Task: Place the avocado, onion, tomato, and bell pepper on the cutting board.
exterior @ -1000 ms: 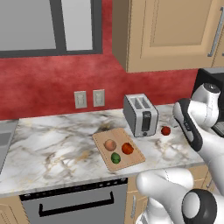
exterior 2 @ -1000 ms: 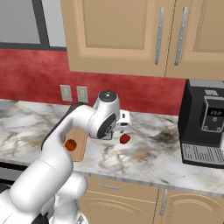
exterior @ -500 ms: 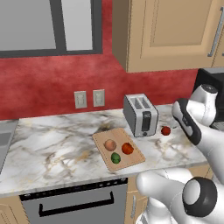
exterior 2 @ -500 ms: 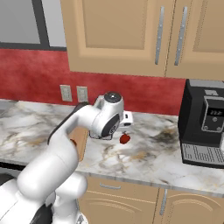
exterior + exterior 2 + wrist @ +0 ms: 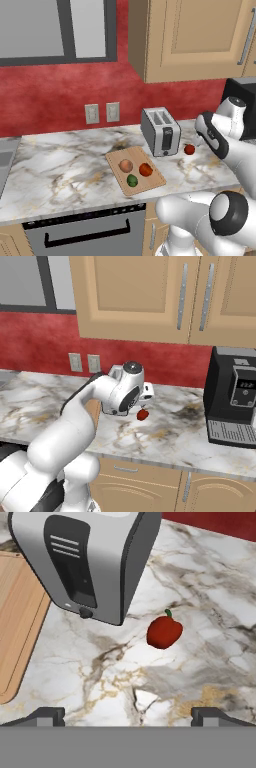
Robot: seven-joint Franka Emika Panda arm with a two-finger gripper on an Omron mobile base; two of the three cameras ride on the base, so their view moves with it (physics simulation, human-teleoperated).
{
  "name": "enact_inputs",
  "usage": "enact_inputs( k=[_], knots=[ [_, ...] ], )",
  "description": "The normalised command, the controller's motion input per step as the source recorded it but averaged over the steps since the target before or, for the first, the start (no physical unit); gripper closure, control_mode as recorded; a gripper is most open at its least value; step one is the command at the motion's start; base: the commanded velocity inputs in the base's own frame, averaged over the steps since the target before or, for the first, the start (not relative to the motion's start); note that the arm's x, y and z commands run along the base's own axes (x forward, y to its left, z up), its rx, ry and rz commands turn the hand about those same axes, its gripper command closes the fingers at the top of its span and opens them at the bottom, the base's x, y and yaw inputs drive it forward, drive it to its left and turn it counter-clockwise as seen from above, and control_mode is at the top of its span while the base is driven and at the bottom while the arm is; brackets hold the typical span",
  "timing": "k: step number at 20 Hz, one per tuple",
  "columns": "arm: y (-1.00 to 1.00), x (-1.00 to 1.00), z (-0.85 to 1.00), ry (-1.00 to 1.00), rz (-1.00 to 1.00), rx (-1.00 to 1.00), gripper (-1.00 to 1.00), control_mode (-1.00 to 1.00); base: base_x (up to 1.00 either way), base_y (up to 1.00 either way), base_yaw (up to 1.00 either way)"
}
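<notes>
1. Pincer (image 5: 128,714): two dark tips stand wide apart at the bottom of the hand view, released, nothing between them. It hangs above bare marble tabletop (image 5: 100,677).
2. Bell pepper (image 5: 164,632): deep red, small green stem on top. It lies on the tabletop just beyond the pincer, apart from both tips. In the left base view it sits right of the toaster (image 5: 161,131), near but not touching.
3. Toaster: silver, dark lever panel facing the hand camera, knob low on that face. It stands between the bell pepper and the cutting board (image 5: 135,170).
4. Cutting board: light wood, rounded corners, flat on the tabletop left of the toaster. Its edge enters the hand view at the left.
5. On the board, three pieces, each apart from the others: avocado (image 5: 132,180) nearest the front edge, tomato (image 5: 145,170) to its right and a little further back, onion (image 5: 126,165) behind.
6. Right base view: the white arm hides the board; the bell pepper shows just below the hand.
7. Far right, a black coffee machine (image 5: 234,397) on the tabletop. Behind, a red wall with two outlets (image 5: 102,113).
</notes>
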Motion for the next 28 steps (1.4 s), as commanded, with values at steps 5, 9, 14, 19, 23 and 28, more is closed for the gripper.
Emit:
enact_inputs(
  k=[5, 9, 14, 19, 23, 28],
  knots=[
    [0.0, 0.3, -0.16, 0.0, 0.04, 0.0, -1.0, -1.0, 0.0, 0.0, 0.0],
    [-0.03, 0.24, -0.14, 0.0, 0.04, 0.0, -1.0, -1.0, 0.0, 0.0, 0.0],
    [-0.04, 0.22, -0.15, 0.01, 0.03, 0.0, -1.0, -1.0, 0.0, 0.0, 0.0],
    [-0.08, 0.2, -0.16, 0.04, 0.02, 0.0, -1.0, -1.0, 0.0, 0.0, 0.0],
    [-0.06, 0.21, -0.16, 0.06, 0.02, 0.0, -1.0, -1.0, 0.0, 0.0, 0.0],
    [-0.04, 0.23, -0.14, 0.04, 0.03, 0.0, -1.0, -1.0, 0.0, 0.0, 0.0]
  ],
)
